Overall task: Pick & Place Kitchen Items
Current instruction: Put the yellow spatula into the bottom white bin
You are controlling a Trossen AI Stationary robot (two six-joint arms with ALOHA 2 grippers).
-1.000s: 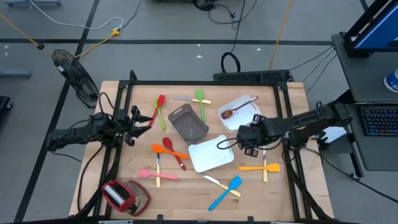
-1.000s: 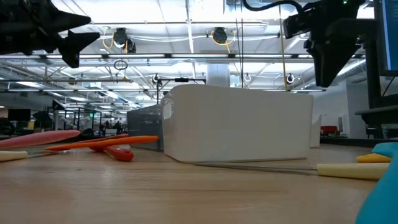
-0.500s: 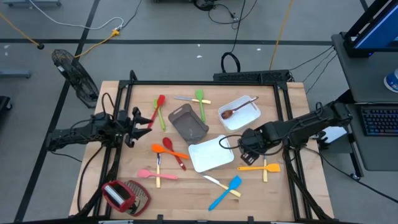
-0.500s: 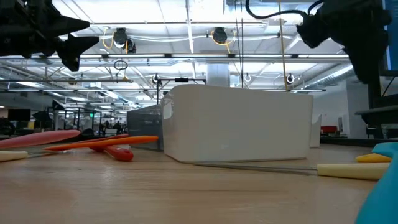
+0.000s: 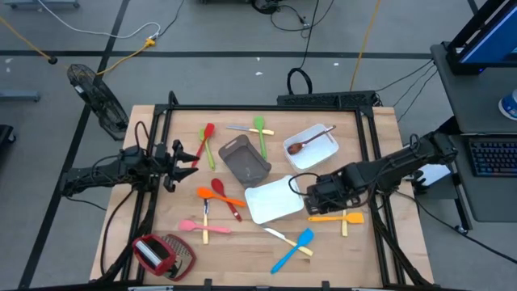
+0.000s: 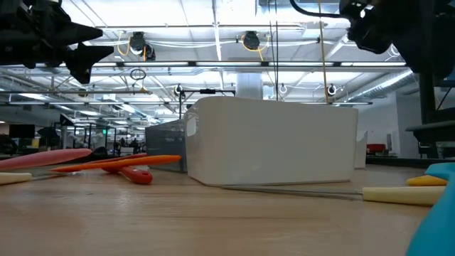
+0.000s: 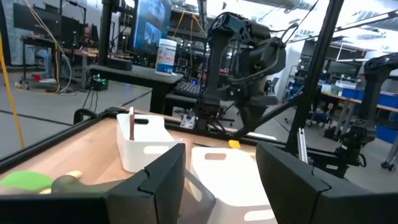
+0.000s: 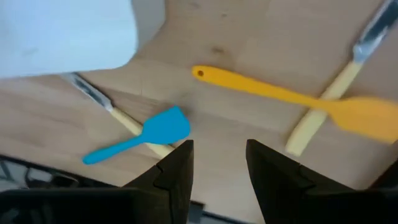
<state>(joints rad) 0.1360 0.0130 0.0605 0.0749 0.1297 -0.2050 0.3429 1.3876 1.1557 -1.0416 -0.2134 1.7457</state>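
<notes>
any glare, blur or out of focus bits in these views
High view: even light, soft shadows, table sharp. Low view: bright ceiling lamps glare behind the white tray; the blue spatula at the near edge is blurred. Right wrist view: yellow spatula slightly soft, white tray corner washed out. Left wrist view: near green utensil out of focus.

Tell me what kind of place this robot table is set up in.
Probably a robotics lab or industrial workshop, not a kitchen: the wooden table stands on a bare grey floor with loose cables, long rows of ceiling lights run overhead, and benches with monitors stand behind.
</notes>
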